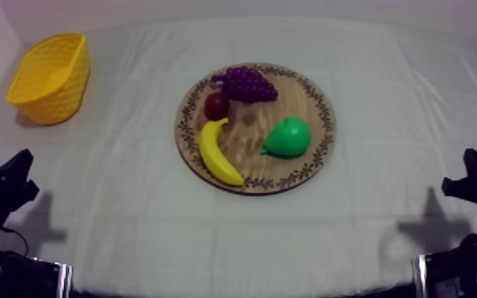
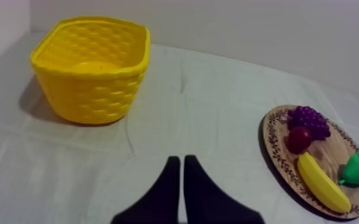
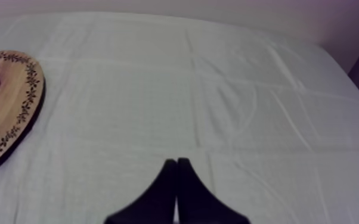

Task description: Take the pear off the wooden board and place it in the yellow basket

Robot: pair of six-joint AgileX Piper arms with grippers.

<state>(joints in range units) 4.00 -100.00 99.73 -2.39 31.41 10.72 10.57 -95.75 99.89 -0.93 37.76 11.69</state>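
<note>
A green pear lies on the right part of the round wooden board in the middle of the table. The yellow basket stands empty at the far left. My left gripper rests low at the left, fingers together as a narrow wedge, well short of basket and board. My right gripper rests low at the right, likewise shut on nothing, with the board's edge off to its side.
On the board with the pear lie a banana, a bunch of purple grapes and a small red fruit. Bare grey-white cloth surrounds the board on all sides.
</note>
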